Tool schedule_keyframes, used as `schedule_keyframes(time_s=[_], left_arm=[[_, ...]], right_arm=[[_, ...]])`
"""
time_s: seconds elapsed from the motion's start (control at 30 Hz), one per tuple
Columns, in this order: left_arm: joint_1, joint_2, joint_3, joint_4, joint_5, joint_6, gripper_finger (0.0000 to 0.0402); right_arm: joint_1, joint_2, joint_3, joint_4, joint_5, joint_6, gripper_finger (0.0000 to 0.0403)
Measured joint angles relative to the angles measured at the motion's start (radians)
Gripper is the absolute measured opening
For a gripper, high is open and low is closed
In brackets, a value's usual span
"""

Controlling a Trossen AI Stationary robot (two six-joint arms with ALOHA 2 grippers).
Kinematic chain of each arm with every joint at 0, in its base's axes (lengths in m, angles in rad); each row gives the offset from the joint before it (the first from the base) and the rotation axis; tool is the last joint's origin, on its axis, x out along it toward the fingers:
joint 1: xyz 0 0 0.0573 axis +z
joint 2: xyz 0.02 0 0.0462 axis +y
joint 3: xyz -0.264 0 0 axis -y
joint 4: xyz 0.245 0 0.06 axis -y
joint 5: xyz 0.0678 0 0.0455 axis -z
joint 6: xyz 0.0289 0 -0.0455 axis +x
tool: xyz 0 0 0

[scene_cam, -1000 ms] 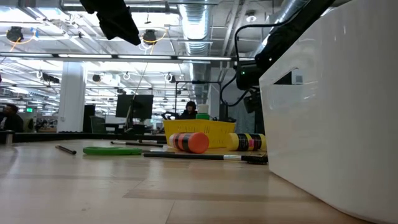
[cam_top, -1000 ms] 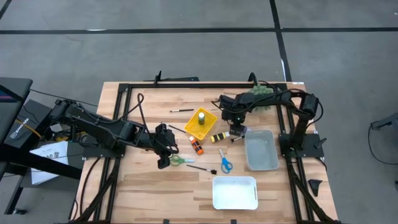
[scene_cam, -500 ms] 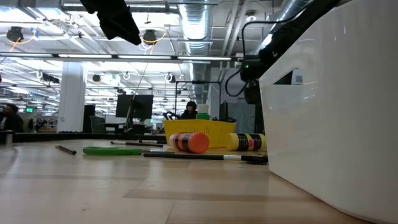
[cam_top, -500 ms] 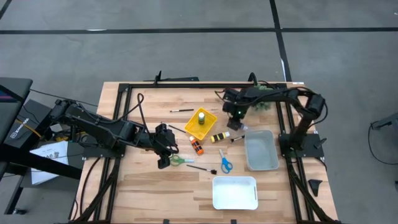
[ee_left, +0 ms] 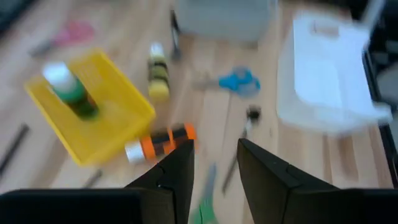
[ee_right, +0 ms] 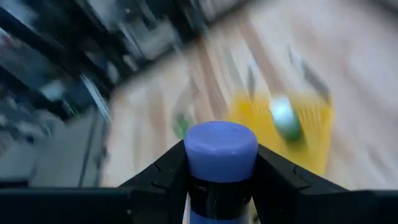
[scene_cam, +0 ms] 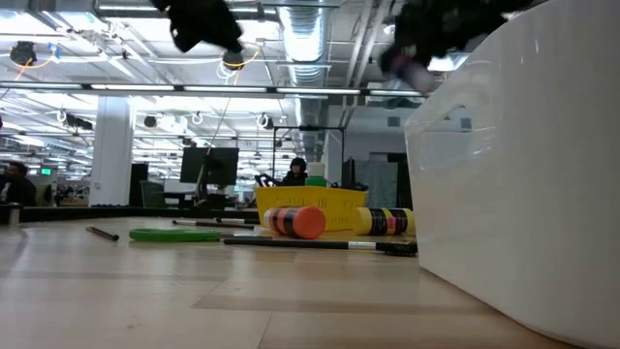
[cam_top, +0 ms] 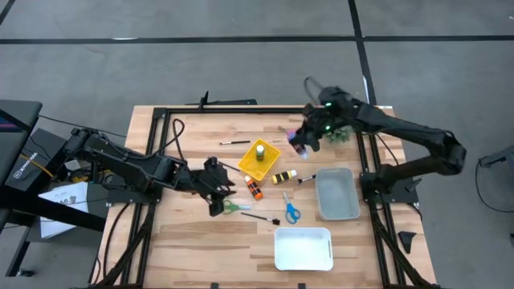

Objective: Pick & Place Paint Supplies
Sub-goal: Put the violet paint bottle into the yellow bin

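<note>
My right gripper (cam_top: pixel 303 141) is up above the table, between the yellow tray (cam_top: pixel 269 164) and the spiky plant (cam_top: pixel 337 130), shut on a purple paint bottle (ee_right: pixel 221 149). A green bottle (cam_top: pixel 260 150) stands in the tray. An orange bottle (cam_top: pixel 254 189) and a yellow bottle (cam_top: pixel 283 177) lie on their sides on the wood near the tray. Thin brushes (cam_top: pixel 259 217) (cam_top: pixel 234 142) lie flat. My left gripper (ee_left: pixel 214 168) is open and hovers over green scissors (cam_top: pixel 233 207), near the orange bottle (ee_left: pixel 158 142). My right gripper pinches the purple bottle between its two fingers (ee_right: pixel 166 180), one on each side of the body. The base end stands out past the fingertips. The bottle is lifted clear of the table, high in the low view (scene_cam: pixel 409 64).
A grey bin (cam_top: pixel 337 194) sits at the right, and a white bin (cam_top: pixel 303 249) at the near edge. Blue scissors (cam_top: pixel 291 210) lie between them and the orange bottle. Black frame rails (cam_top: pixel 241 108) run round the tabletop.
My right gripper has risen from table height beside the grey bin, carrying the purple bottle up and toward the far edge; the arm has stretched out. My left gripper has shifted slightly toward the right.
</note>
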Motion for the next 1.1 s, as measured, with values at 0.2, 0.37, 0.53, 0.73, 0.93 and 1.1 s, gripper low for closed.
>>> schedule_keyframes(time_s=[0.2, 0.37, 0.53, 0.73, 0.93, 1.1], left_arm=[[0.044, 0.000, 0.000, 0.289, -0.167, 0.151, 0.0115], [0.102, 0.000, 0.000, 0.592, -0.174, 0.438, 0.0126], [0.182, 0.000, 0.000, 0.772, -0.147, 0.527, 0.0161], [0.277, 0.043, 0.000, 0.930, 0.006, 0.444, 0.0205], [0.337, 0.131, 0.000, 1.060, 0.192, 0.270, 0.0227], [0.361, 0.181, 0.000, 1.174, 0.240, 0.144, 0.0229]], right_arm=[[0.026, -0.061, 0.001, 0.421, 0.024, 0.230, 0.0138], [0.040, -0.057, 0.001, 0.691, 0.046, 0.391, 0.0138], [0.079, -0.057, 0.001, 0.812, 0.136, 0.403, 0.0138], [0.104, -0.051, 0.001, 0.860, 0.177, 0.348, 0.0134], [0.116, -0.001, 0.008, 0.942, 0.182, 0.344, 0.0133], [0.122, 0.060, 0.056, 0.934, 0.121, 0.356, 0.0133]])
